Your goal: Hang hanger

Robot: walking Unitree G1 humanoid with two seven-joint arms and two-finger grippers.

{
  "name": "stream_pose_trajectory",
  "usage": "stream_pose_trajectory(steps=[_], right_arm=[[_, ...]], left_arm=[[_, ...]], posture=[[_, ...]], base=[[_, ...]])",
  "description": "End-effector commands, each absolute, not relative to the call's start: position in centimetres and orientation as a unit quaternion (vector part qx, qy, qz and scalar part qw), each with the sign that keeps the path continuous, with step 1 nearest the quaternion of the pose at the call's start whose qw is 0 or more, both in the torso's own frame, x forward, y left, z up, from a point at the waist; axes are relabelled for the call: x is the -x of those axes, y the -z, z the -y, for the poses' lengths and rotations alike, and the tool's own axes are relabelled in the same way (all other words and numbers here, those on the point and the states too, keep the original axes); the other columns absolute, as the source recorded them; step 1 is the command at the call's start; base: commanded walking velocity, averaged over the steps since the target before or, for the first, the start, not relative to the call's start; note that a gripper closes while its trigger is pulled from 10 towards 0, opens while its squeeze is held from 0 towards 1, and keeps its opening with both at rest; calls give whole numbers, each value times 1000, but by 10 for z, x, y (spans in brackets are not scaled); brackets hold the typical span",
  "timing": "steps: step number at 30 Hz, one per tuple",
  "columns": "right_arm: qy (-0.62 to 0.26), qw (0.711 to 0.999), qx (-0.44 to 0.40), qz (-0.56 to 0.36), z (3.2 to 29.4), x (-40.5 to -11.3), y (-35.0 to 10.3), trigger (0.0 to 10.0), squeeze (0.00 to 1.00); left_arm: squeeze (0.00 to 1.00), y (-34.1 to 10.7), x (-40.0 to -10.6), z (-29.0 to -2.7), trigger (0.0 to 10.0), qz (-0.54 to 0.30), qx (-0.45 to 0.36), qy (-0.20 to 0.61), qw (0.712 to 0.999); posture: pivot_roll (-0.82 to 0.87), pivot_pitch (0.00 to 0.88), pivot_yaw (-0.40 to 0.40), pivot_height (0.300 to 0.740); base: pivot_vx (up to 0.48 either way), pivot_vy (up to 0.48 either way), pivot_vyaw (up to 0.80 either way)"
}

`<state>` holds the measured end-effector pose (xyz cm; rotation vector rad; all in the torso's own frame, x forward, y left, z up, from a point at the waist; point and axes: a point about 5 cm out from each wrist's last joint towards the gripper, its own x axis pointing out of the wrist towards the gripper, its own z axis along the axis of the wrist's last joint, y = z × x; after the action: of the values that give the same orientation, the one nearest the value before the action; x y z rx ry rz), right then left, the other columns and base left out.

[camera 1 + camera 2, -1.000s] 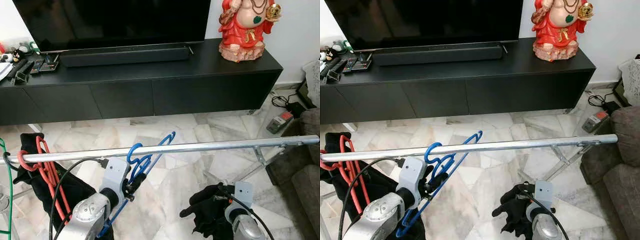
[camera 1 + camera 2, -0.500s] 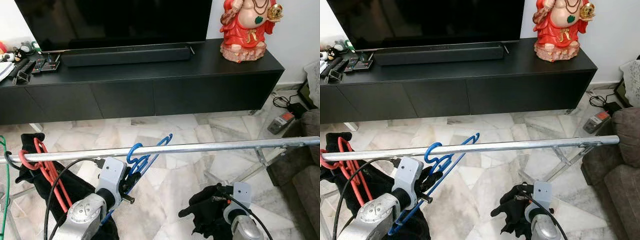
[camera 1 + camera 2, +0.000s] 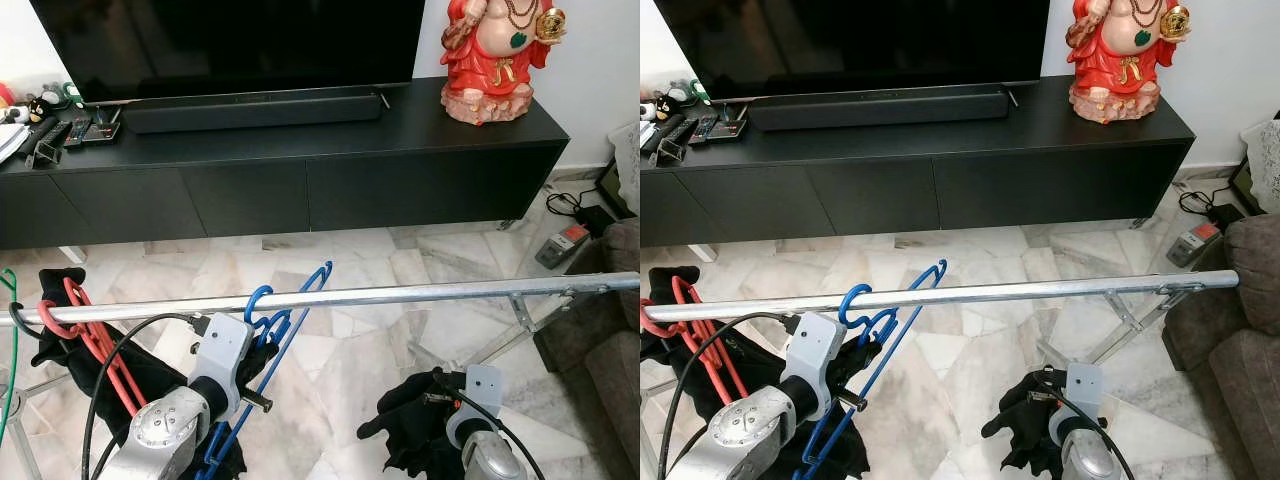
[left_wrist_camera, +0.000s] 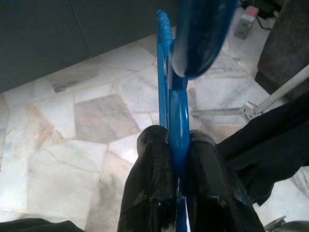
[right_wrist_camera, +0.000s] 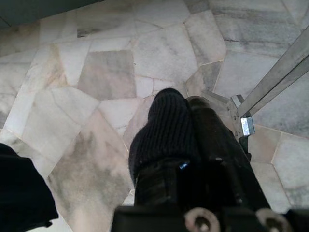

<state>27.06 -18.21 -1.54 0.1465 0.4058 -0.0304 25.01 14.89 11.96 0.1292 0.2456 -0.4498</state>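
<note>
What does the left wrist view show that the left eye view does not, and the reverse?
The left wrist view gives the grip up close: the left gripper with its two black fingers pinched on the blue plastic hanger.

The left eye view gives the setting: the hanger's hook over the silver metal rail, red hangers at the rail's left end, the black TV cabinet, the red figurine, and the right gripper holding dark knitted cloth.

Both show the blue hanger, the marble floor and dark fabric.
</note>
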Motion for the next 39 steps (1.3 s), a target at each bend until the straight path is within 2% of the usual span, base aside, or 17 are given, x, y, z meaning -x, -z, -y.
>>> stream_pose_trajectory(steps=[1, 8, 16, 24, 32, 38, 39], right_arm=[[13, 972, -75, -221, 179, -264, 23, 10000, 0], [13, 972, -75, -222, 179, -263, 23, 10000, 0], [14, 972, -74, -222, 180, -263, 23, 10000, 0], [13, 973, -75, -219, 180, -264, 22, 10000, 0], [10, 972, -75, -222, 180, -262, 24, 10000, 0], [10, 972, -75, -223, 179, -262, 24, 10000, 0], [9, 972, -74, -224, 179, -262, 24, 10000, 0]], left_arm=[[0, -112, -245, -149, 0, -147, -81, 227, 959], [0, -116, -250, -159, 0, -120, -76, 147, 979], [0, -128, -235, -171, 0, -66, -45, 80, 994], [0, -135, -220, -172, 0, -30, -44, 89, 995], [0, -107, -190, -176, 0, -87, -175, 184, 963], [0, -82, -175, -185, 0, -172, -180, 214, 944], [0, -82, -177, -187, 0, -174, -150, 201, 952]], posture=[[-7, 203, 35, 740], [-7, 205, 35, 740], [5, 208, 34, 740], [5, 209, 36, 740], [13, 215, 39, 740], [19, 217, 41, 740], [14, 219, 41, 740]], base=[[0, 0, 0], [0, 0, 0], [0, 0, 0], [0, 0, 0], [0, 0, 0], [0, 0, 0], [0, 0, 0]])
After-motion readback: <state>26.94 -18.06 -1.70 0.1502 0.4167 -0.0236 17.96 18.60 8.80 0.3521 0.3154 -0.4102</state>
